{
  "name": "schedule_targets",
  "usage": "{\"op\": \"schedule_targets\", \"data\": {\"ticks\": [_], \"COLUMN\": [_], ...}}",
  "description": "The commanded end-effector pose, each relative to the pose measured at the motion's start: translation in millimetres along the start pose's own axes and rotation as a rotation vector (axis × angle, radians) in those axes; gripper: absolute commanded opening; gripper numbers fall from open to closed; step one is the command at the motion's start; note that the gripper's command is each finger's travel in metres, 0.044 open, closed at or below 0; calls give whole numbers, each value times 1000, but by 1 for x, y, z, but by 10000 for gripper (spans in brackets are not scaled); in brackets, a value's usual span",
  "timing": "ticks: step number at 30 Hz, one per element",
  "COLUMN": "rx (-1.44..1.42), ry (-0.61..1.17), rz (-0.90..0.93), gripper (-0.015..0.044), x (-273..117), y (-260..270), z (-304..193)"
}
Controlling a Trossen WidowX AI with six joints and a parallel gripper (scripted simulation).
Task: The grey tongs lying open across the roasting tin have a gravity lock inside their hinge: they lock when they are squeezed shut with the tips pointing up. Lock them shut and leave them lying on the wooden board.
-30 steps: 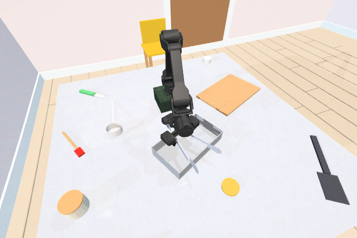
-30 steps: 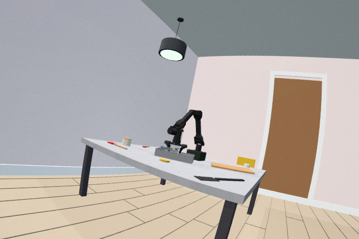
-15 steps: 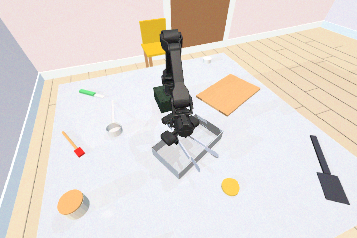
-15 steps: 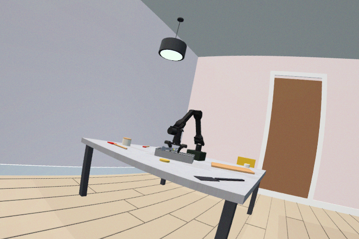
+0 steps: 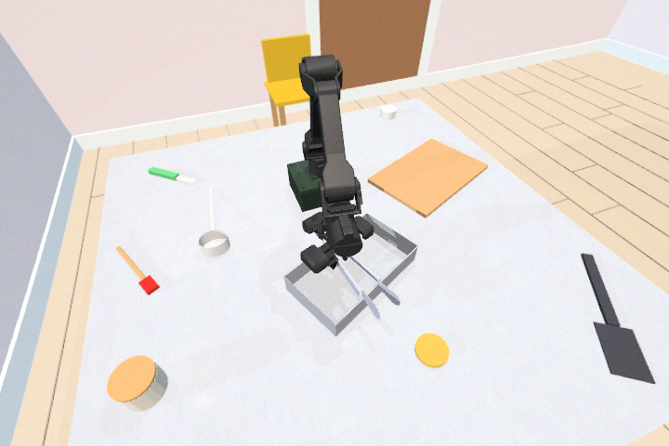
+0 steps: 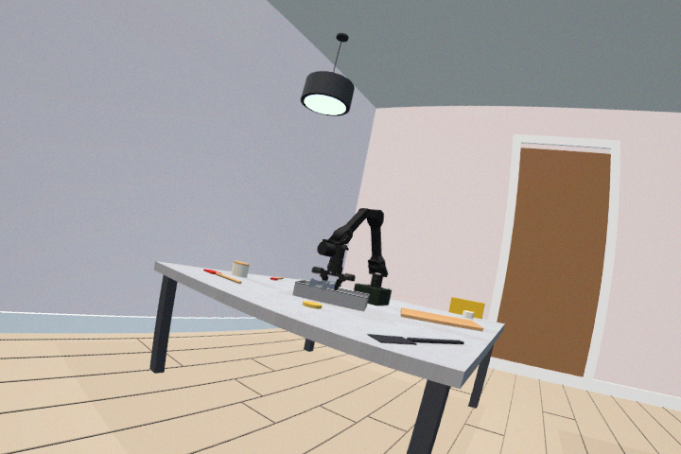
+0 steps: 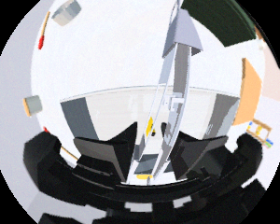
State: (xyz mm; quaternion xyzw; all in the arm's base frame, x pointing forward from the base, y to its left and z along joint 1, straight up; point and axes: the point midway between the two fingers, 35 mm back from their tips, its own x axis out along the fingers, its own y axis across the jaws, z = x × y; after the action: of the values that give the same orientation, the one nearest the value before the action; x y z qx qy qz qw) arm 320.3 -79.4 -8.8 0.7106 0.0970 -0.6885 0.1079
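Observation:
The grey tongs (image 5: 368, 286) lie across the grey roasting tin (image 5: 354, 278), hinge end toward the arm and tips over the tin's near rim. Their two arms are drawn close but stand slightly apart at the tips. My gripper (image 5: 340, 253) is low over the tin at the hinge end, with its fingers pressed on both tong arms. In the wrist view the tongs (image 7: 172, 93) run forward from between the fingers of my gripper (image 7: 149, 124). The wooden board (image 5: 427, 175) lies flat to the back right of the tin, with nothing on it.
A dark green box (image 5: 304, 185) stands at the arm's base behind the tin. A black spatula (image 5: 611, 325) lies at the right, a yellow disc (image 5: 431, 349) in front of the tin, and a steel ladle (image 5: 213, 242) and a red spatula (image 5: 137, 270) at the left.

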Motion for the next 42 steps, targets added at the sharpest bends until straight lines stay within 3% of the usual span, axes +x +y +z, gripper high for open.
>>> {"op": "schedule_targets", "data": {"ticks": [1, 22, 28, 36, 42], "rx": [-1, -1, 0, 3, 3], "ry": [4, 4, 3, -5, -5], "rz": [-2, -2, -2, -3, -3], "gripper": [155, 15, -143, -150, -150], "x": [-1, -1, -4, -93, -97], "y": [0, 0, 0, 0, 0], "z": [-1, -1, -1, -2, -1]}}
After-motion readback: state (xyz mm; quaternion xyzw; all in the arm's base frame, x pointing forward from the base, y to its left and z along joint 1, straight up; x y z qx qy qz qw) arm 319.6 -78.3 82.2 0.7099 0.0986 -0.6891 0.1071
